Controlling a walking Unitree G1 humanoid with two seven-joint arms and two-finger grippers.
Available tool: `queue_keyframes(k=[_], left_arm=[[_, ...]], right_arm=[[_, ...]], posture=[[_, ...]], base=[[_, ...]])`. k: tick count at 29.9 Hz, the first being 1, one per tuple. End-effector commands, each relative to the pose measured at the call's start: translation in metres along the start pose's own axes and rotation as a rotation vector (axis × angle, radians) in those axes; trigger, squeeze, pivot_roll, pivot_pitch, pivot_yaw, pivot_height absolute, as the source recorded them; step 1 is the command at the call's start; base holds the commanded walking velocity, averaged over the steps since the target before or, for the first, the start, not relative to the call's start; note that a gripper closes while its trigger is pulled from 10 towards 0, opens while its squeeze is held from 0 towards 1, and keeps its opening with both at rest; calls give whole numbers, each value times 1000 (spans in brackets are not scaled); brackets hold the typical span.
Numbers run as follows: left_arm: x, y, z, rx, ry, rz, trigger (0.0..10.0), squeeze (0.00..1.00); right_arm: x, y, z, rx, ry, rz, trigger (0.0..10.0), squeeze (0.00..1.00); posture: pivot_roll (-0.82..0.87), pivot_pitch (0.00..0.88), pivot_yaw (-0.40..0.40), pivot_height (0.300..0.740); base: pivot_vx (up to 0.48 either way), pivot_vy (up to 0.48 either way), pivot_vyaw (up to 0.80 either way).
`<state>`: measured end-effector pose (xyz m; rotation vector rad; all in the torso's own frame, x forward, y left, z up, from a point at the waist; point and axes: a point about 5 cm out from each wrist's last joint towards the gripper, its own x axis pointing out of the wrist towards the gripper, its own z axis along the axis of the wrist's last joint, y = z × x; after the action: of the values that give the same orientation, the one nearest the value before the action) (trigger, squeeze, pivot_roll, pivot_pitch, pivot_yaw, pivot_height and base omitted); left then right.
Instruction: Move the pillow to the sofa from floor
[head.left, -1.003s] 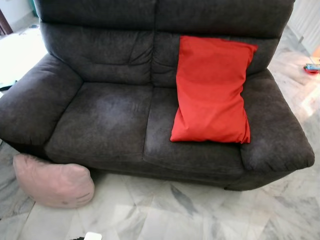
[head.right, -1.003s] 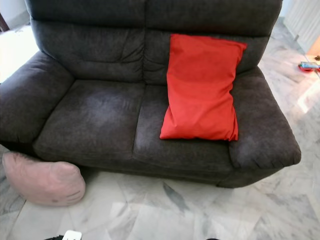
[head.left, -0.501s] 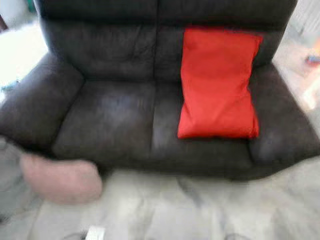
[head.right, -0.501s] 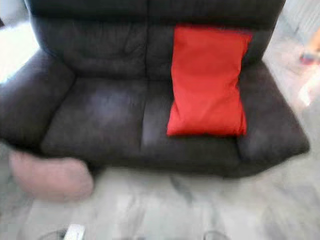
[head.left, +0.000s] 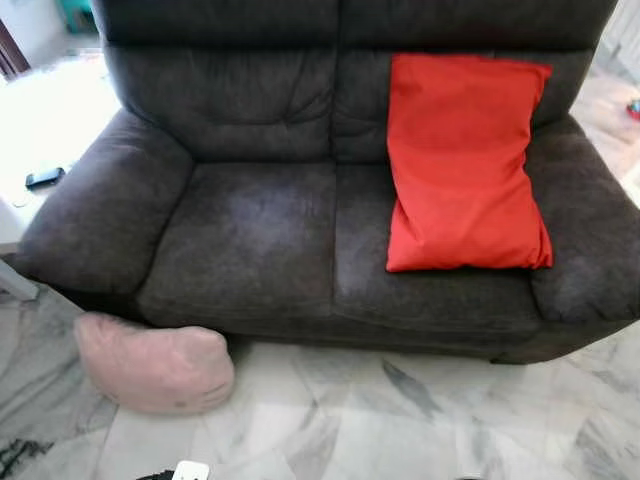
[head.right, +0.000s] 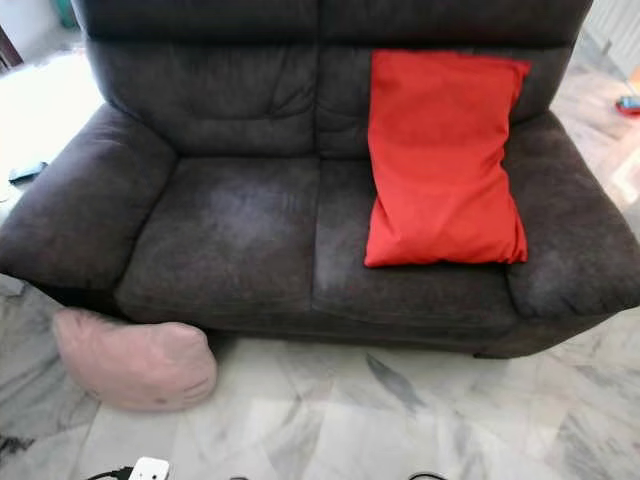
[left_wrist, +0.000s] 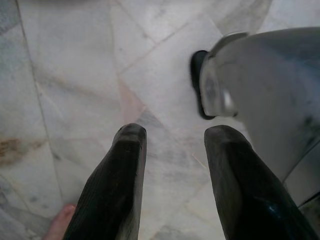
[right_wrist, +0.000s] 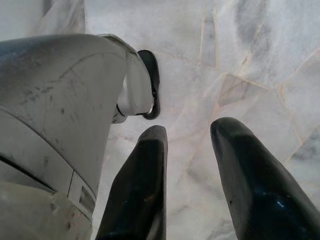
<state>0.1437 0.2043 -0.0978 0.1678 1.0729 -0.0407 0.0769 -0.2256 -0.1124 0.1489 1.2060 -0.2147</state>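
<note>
A pale pink pillow lies on the marble floor, pressed against the front left corner of the dark grey sofa. A red pillow leans on the sofa's right seat and backrest. Both arms hang at my sides. In the left wrist view my left gripper is open over bare floor, beside my silver leg. In the right wrist view my right gripper is open too, with nothing between its fingers.
A white plug block with a black cable is fixed to my body. A small dark object rests on a bright surface left of the sofa. A person's toe shows by the left gripper. Marble floor spreads before the sofa.
The whole picture has shifted to the right and sharpened after a blur, so the camera has turned left. The pillows and sofa themselves have not moved.
</note>
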Motion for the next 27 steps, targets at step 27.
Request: queue_keyframes(k=[27], left_arm=[[-3,3,-14,-11,47,1,10000,0]], right_arm=[[0,5,-7,-7,23,15,10000,0]], posture=[[33,154,7,740]], base=[[0,307,0]])
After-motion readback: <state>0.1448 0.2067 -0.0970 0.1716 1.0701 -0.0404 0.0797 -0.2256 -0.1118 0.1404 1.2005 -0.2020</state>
